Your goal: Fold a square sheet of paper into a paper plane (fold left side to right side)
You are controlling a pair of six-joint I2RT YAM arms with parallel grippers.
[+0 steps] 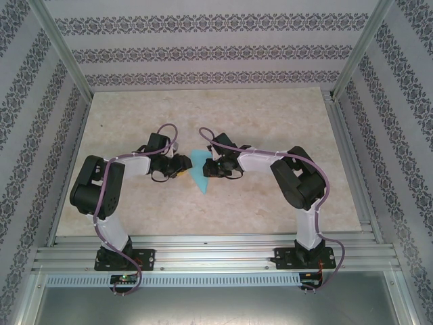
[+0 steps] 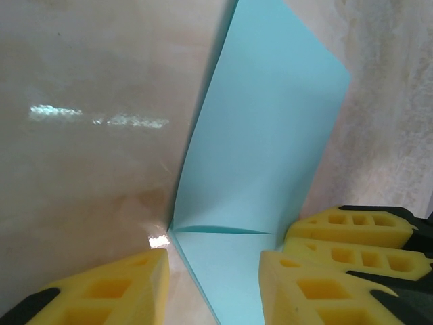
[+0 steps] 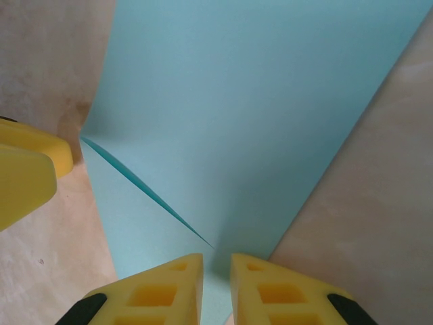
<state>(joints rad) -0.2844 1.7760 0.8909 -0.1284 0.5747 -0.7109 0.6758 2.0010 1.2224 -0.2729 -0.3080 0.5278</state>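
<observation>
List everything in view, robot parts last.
paper: 1, turquoise, part-folded, mid-table between the claws
table: 1, beige marbled, under the paper
walls: 3, grey-patterned, around the table
rails: several, silver, along the near edge under the arm bases
left arm: 1, black and white, reaching in from the left
right arm: 1, black and white, reaching in from the right
left claw: 1, yellow fingers, open, astride the paper
right claw: 1, yellow fingers, shut on the paper's edge
</observation>
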